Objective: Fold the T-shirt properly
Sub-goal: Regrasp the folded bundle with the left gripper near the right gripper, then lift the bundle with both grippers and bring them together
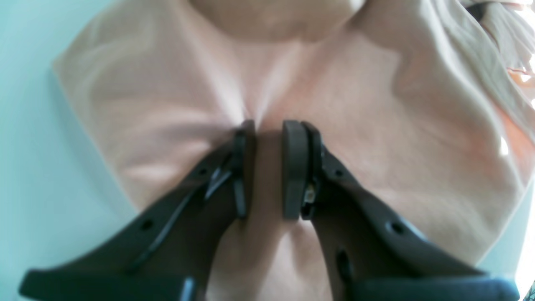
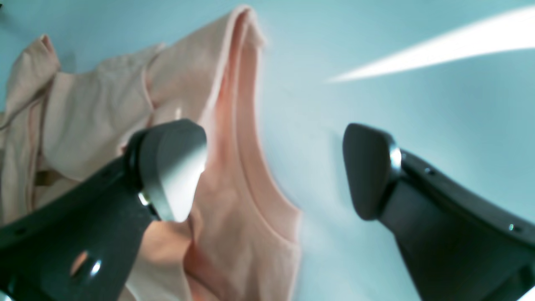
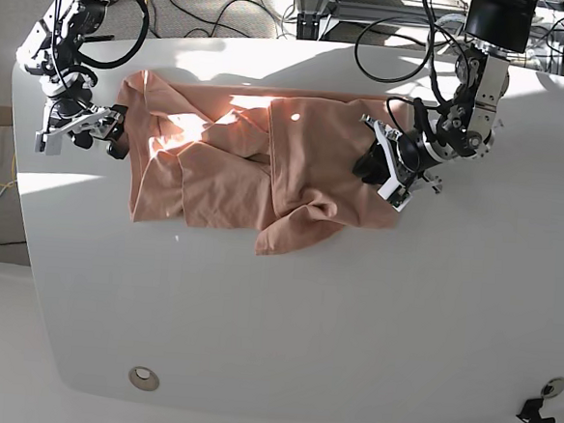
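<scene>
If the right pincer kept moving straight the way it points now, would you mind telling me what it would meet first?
Probably the bare white table: the open right pincer points mostly past the ribbed edge of the wrinkled salmon-pink cotton T-shirt, though depth is unclear.

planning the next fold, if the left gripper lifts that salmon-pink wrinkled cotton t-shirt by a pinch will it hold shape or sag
The salmon-pink wrinkled cotton T-shirt will probably sag: it lies in soft creases and overlapping folds. Fabric puckers towards the left gripper, so it likely bunches rather than lifting flat. It looks thin, so probably light.
</scene>
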`<act>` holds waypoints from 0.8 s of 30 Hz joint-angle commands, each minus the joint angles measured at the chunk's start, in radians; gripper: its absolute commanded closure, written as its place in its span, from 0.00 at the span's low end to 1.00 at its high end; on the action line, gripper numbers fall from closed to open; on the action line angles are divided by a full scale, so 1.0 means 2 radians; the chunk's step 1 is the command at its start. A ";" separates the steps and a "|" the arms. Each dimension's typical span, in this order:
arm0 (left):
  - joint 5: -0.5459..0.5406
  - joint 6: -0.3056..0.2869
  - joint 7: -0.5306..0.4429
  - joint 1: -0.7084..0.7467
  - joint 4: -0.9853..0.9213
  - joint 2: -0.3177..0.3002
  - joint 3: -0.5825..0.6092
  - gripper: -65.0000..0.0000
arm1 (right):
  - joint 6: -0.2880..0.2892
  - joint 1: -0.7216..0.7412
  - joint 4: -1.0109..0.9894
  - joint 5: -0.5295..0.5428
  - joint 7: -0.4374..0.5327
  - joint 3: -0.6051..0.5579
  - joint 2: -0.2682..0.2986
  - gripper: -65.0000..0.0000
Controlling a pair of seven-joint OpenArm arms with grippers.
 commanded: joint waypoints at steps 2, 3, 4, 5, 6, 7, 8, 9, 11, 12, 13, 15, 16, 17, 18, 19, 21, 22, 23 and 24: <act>0.020 0.008 0.028 0.002 0.000 -0.010 -0.001 0.85 | 0.003 0.005 -0.021 0.027 0.011 0.000 0.009 0.20; 0.020 0.008 0.028 0.002 0.000 -0.010 0.000 0.85 | 0.003 0.004 -0.024 0.026 0.011 -0.001 0.006 0.20; 0.020 0.008 0.028 0.002 0.000 -0.010 0.000 0.85 | 0.003 0.001 -0.025 0.026 0.011 -0.002 0.005 0.20; 0.020 0.008 0.028 0.002 0.000 -0.010 0.000 0.85 | 0.003 -0.002 -0.025 0.027 0.011 -0.007 0.003 0.20; 0.020 0.008 0.028 0.002 0.000 -0.010 0.000 0.85 | 0.003 -0.002 -0.025 0.027 0.011 -0.018 -0.004 0.20; 0.020 0.008 0.028 0.002 0.000 -0.010 0.000 0.85 | 0.003 -0.002 -0.025 0.027 0.011 -0.027 -0.008 0.20; 0.020 0.008 0.028 0.002 0.000 -0.010 0.000 0.85 | 0.003 -0.002 -0.025 0.027 0.011 -0.032 -0.009 0.20; 0.020 0.008 0.028 0.002 0.000 -0.010 0.000 0.85 | 0.003 -0.001 -0.025 0.027 0.011 -0.038 -0.010 0.20; 0.020 0.008 0.028 0.002 0.000 -0.010 0.000 0.85 | 0.003 0.001 -0.025 0.027 0.011 -0.060 -0.012 0.20; 0.020 0.008 0.028 0.002 0.000 -0.010 0.000 0.85 | 0.003 0.002 -0.025 0.027 0.011 -0.070 -0.018 0.20; 0.020 0.008 0.028 0.002 0.000 -0.010 0.000 0.85 | 0.003 0.004 -0.024 0.027 0.011 -0.077 -0.024 0.20; 0.020 0.008 0.028 0.002 0.000 -0.010 0.000 0.85 | 0.001 0.015 -0.018 0.025 0.011 -0.086 -0.031 0.20; 0.020 0.008 0.028 0.002 0.000 -0.010 0.000 0.85 | 0.000 0.017 -0.018 0.026 0.011 -0.092 -0.033 0.20; 0.020 0.008 0.028 0.002 0.000 -0.009 0.000 0.85 | 0.000 0.020 -0.018 0.027 0.011 -0.101 -0.038 0.20; 0.020 0.008 0.028 0.002 0.000 -0.009 0.000 0.85 | 0.000 0.021 -0.018 0.025 0.011 -0.109 -0.041 0.20; 0.020 0.008 0.028 0.002 0.000 -0.009 0.000 0.85 | -0.001 0.021 -0.018 0.026 0.011 -0.116 -0.042 0.20; 0.020 0.008 0.028 0.002 0.000 -0.009 0.000 0.85 | -0.001 0.028 -0.018 0.025 0.011 -0.125 -0.042 0.20; 0.020 0.008 0.028 0.002 0.000 -0.009 0.000 0.85 | -0.001 0.028 -0.018 0.025 0.011 -0.126 -0.042 0.20; 0.020 0.008 0.028 0.002 0.000 -0.009 0.000 0.85 | -0.001 0.028 -0.018 0.024 0.011 -0.127 -0.042 0.22; 0.020 0.008 0.028 0.002 0.000 -0.009 0.000 0.85 | -0.001 0.029 -0.018 0.024 0.011 -0.128 -0.042 0.28</act>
